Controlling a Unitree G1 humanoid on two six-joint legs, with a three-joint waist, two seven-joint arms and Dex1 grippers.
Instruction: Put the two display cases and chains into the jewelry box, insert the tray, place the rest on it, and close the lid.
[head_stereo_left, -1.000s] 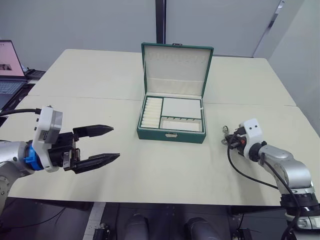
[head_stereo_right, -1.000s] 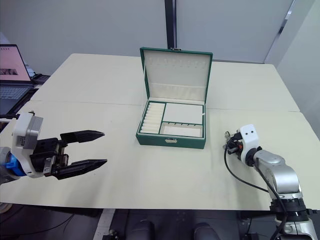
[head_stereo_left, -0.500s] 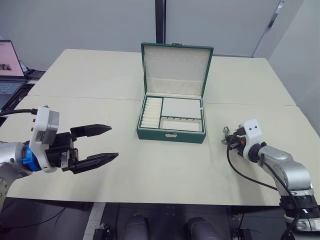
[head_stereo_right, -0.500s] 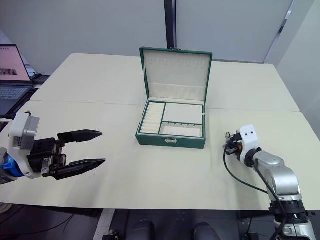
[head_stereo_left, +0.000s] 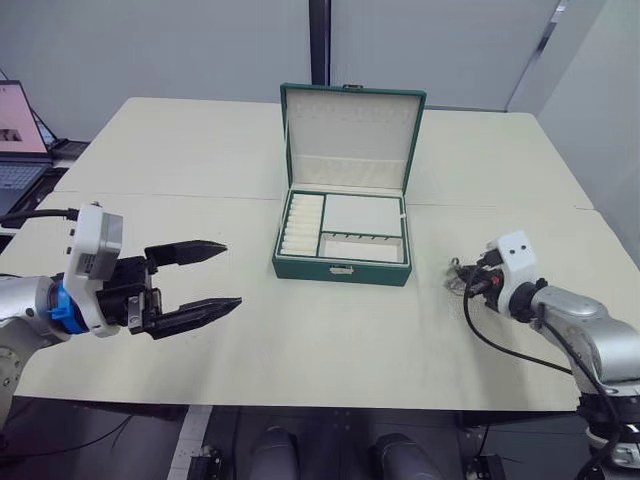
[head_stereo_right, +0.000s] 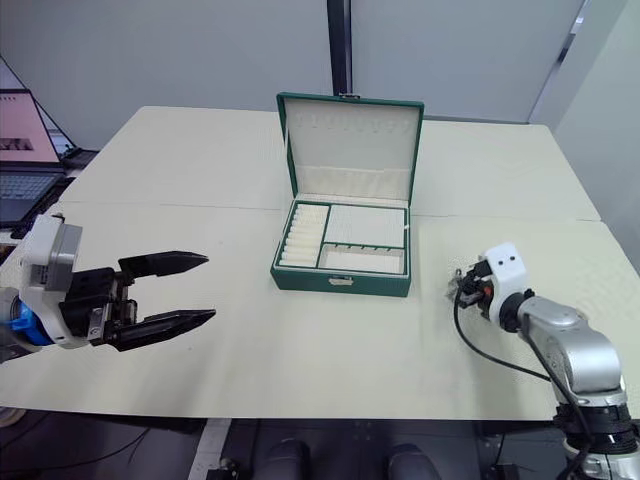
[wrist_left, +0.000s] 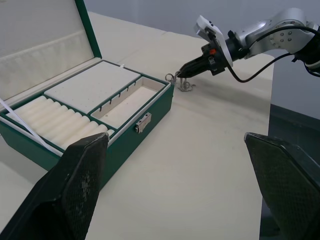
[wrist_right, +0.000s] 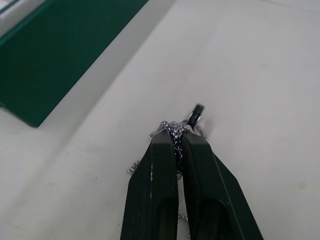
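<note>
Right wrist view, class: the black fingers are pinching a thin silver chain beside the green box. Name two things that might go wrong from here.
1. The right gripper holds the thin silver chain only at the tips of its fingers; it could slip when lifted.
2. Loose loops trail on the beige table; they might snag the front wall of the open green jewelry box on the way in.

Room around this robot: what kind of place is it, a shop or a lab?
Probably an office or lab test room, not a shop. Plain pale tables stand against bare grey walls, an open laptop sits off to the side, and the green jewelry box lies alone with no shop fittings around it.
</note>
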